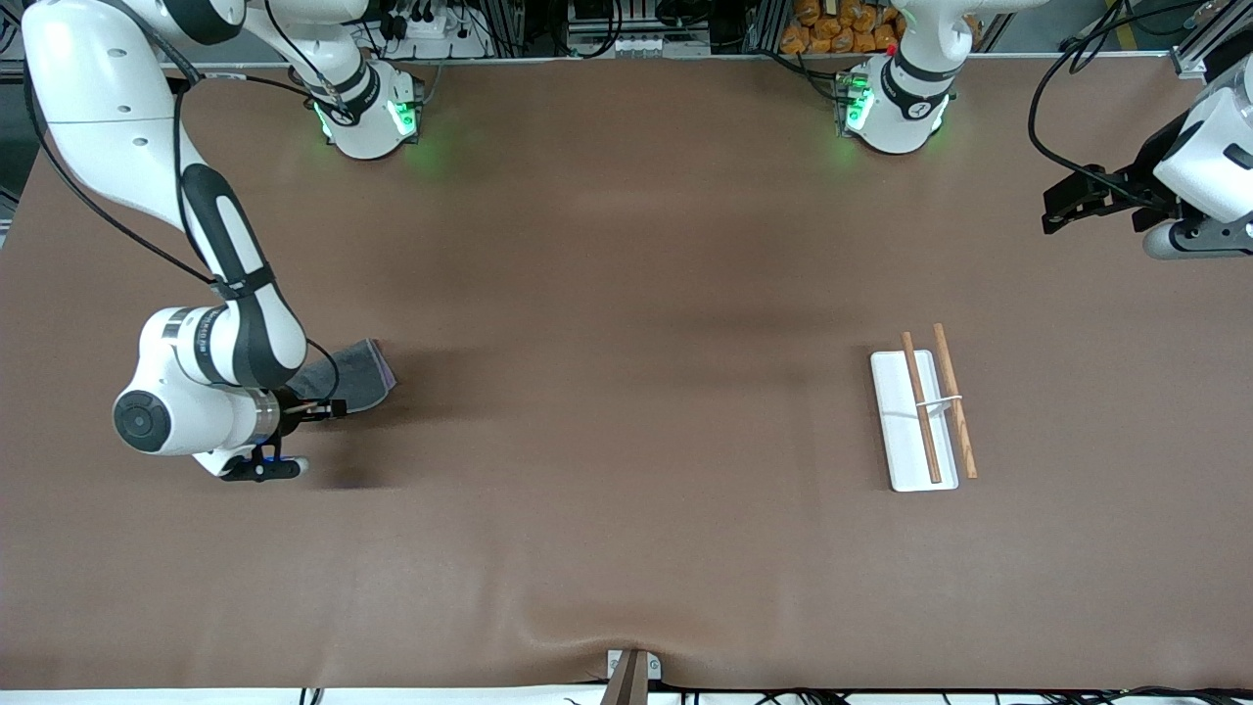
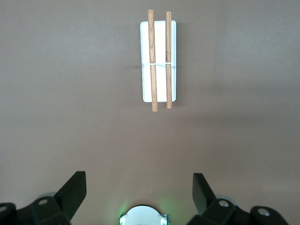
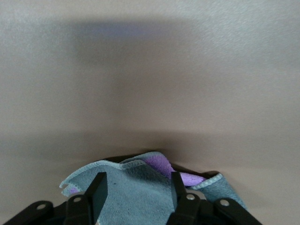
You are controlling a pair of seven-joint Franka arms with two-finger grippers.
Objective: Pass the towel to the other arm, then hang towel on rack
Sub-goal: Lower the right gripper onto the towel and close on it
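Observation:
The towel [image 1: 360,374], grey with a purple underside, lies crumpled on the table at the right arm's end. My right gripper [image 1: 323,406] is down on it; in the right wrist view the gripper [image 3: 137,188] has one finger on each side of a raised fold of the towel [image 3: 140,169], with a gap still showing. The rack [image 1: 896,411], a white tray with two wooden rods, lies toward the left arm's end. My left gripper [image 1: 1062,209] waits high over the table's edge, open and empty [image 2: 139,187], looking down on the rack [image 2: 159,47].
The brown table cover [image 1: 626,441] stretches bare between towel and rack. The two arm bases [image 1: 372,113] stand along the edge farthest from the front camera. A small bracket [image 1: 631,671] sits at the nearest edge.

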